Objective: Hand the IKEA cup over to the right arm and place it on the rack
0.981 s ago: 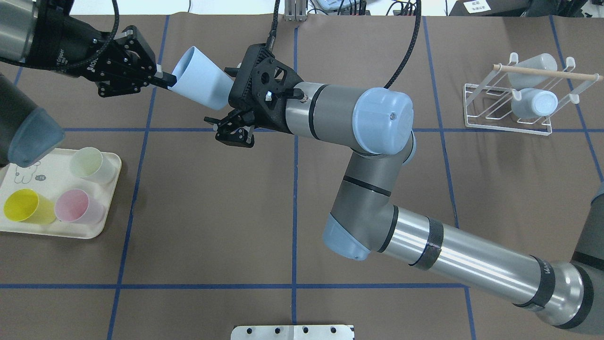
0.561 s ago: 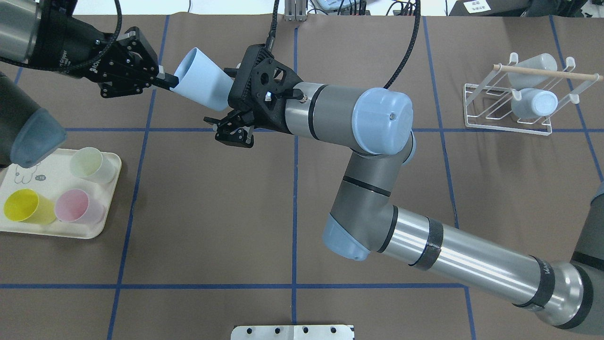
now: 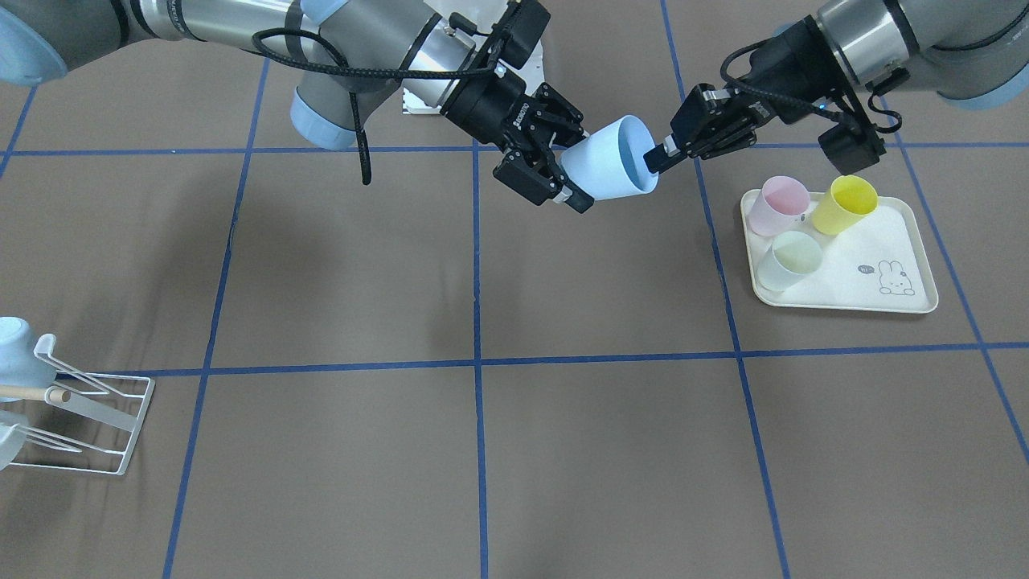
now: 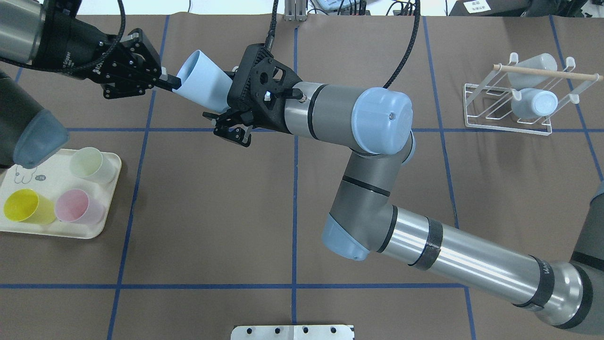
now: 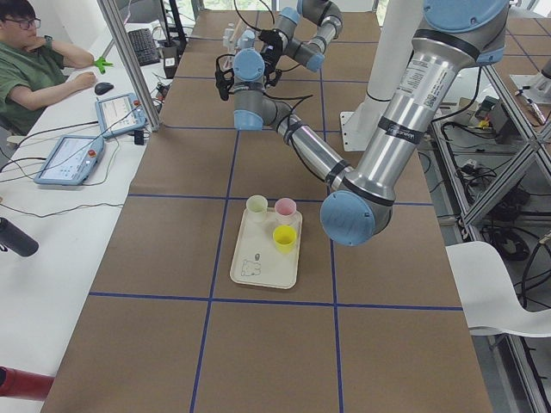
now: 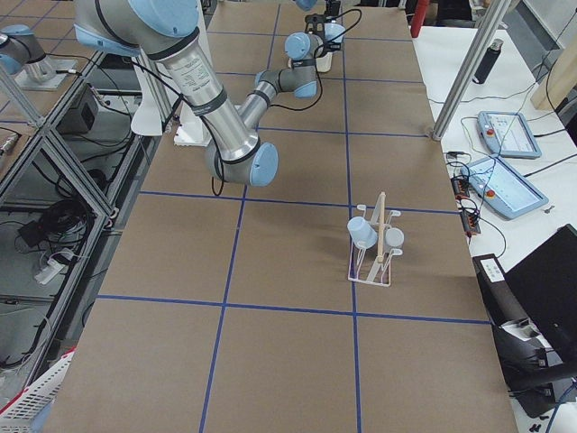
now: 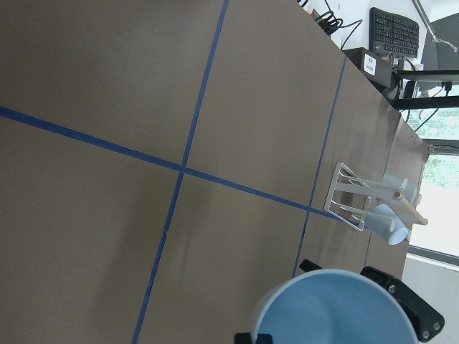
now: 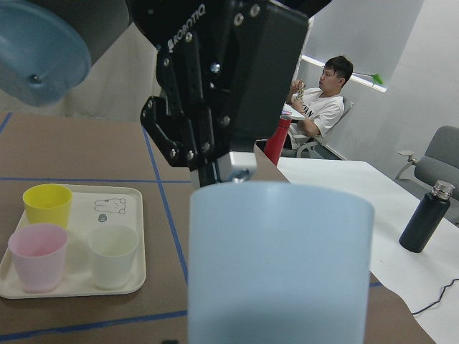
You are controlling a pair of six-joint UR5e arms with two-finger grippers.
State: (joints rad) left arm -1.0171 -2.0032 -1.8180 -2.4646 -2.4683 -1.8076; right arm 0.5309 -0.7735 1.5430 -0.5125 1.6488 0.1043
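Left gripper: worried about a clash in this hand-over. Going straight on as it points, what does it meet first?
The pale blue plastic cup, whose rim the left gripper pinches; behind it, probably the right gripper at its base.

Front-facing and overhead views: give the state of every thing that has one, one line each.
Blue cup: airborne, tipped sideways, between both claws.
Left claw: shut on the blue cup's rim.
Right claw: straddling its base; grip unclear.
Tray: flat, carrying three cups.
Pink cup: upright on tray, empty.
Yellow cup: upright on tray, empty.
Pale green cup: upright on tray, empty.
Rack: standing, two pale cups hung on it.
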